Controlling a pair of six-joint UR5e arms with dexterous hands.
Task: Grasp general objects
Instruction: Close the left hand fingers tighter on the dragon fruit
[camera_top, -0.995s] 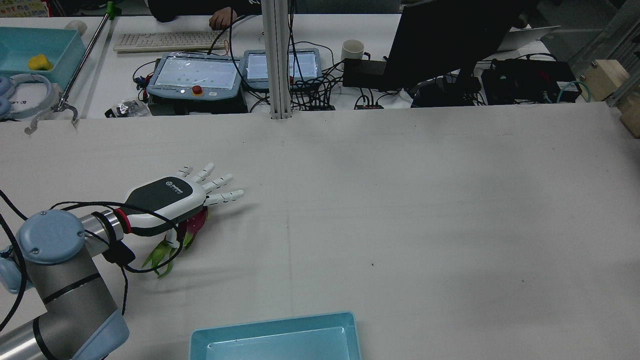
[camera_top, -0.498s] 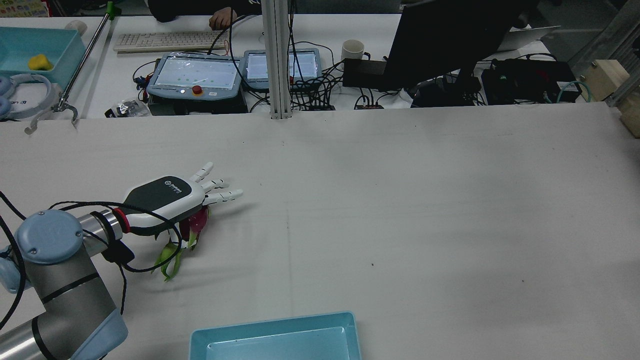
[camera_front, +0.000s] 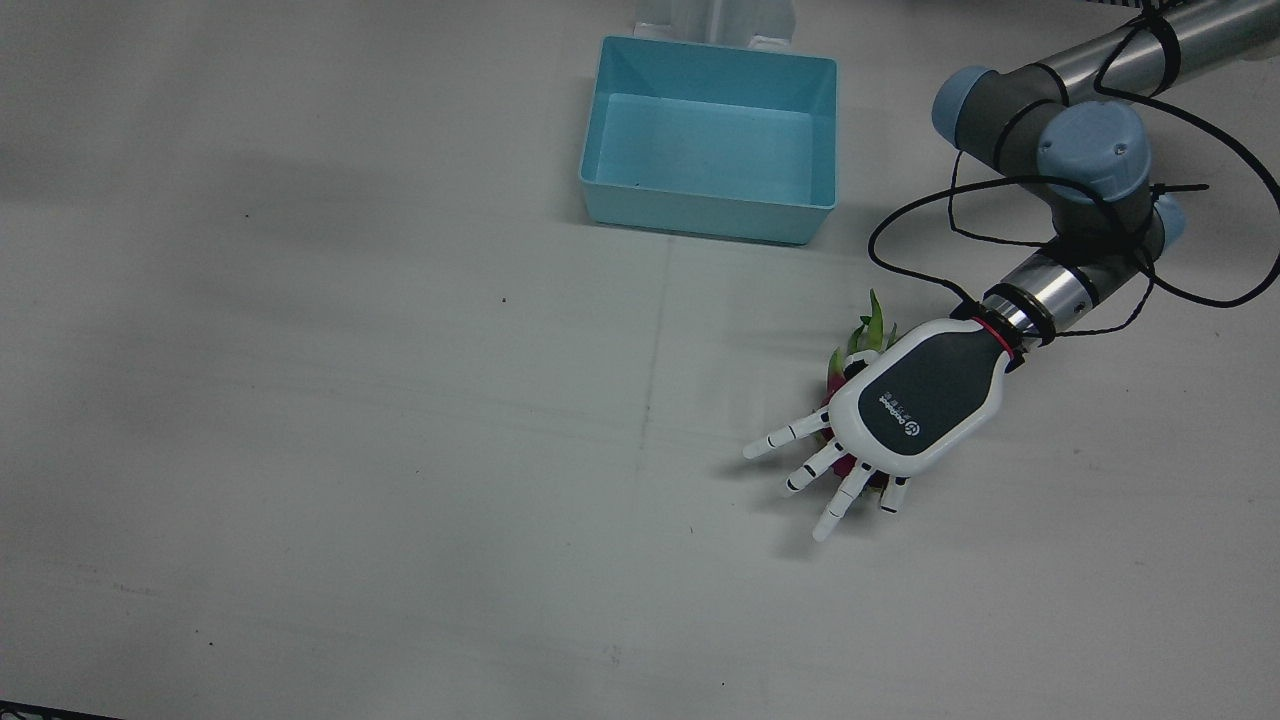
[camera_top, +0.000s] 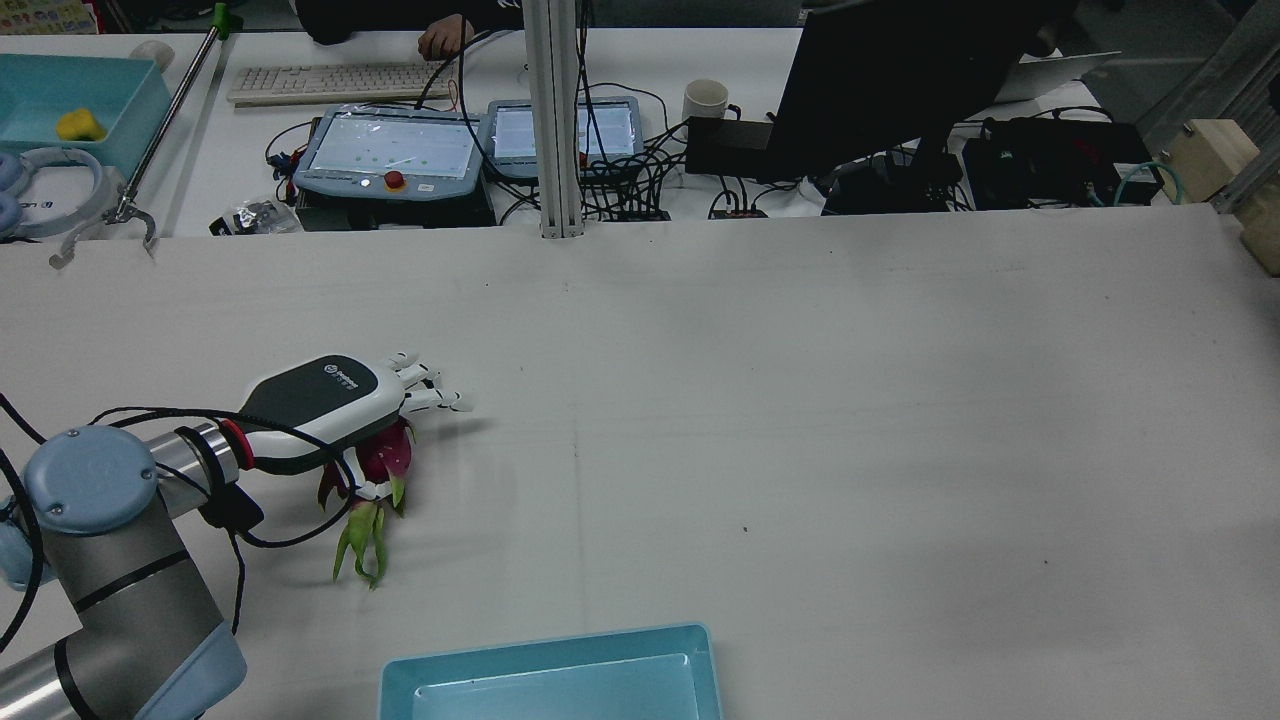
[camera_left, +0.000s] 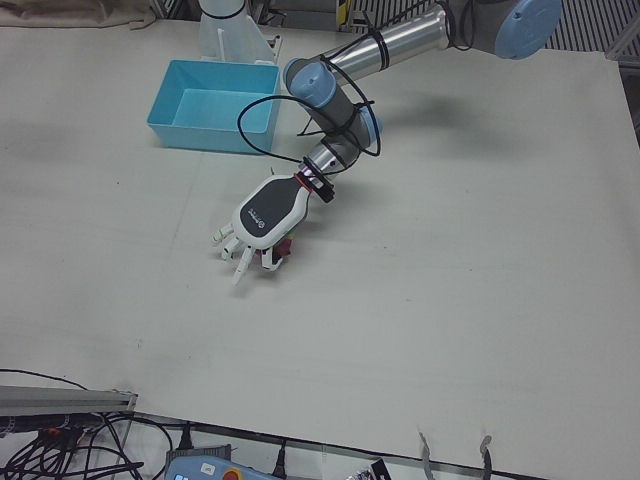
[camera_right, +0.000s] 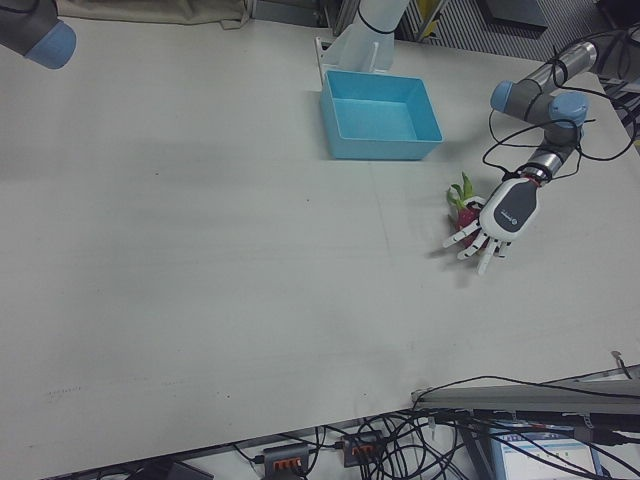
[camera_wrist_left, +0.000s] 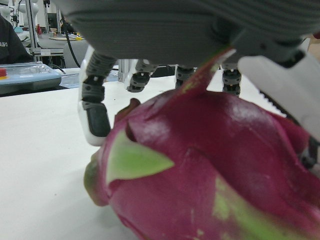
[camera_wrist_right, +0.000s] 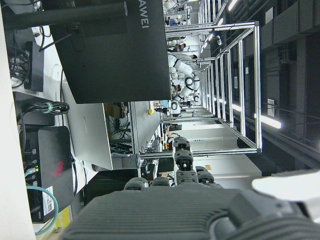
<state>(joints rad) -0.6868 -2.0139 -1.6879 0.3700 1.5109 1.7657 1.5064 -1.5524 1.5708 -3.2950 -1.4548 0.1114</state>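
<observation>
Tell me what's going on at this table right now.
The robot's left hand is lying palm-down over a dragon fruit on the white table, its fingers curling around the fruit, so it appears to be taking hold of it. The fruit seems to rest on the table, not yet lifted. An empty light-blue bin sits close by, on the robot's side of the table. The right hand appears only in its own camera, holding nothing, away from the work.
</observation>
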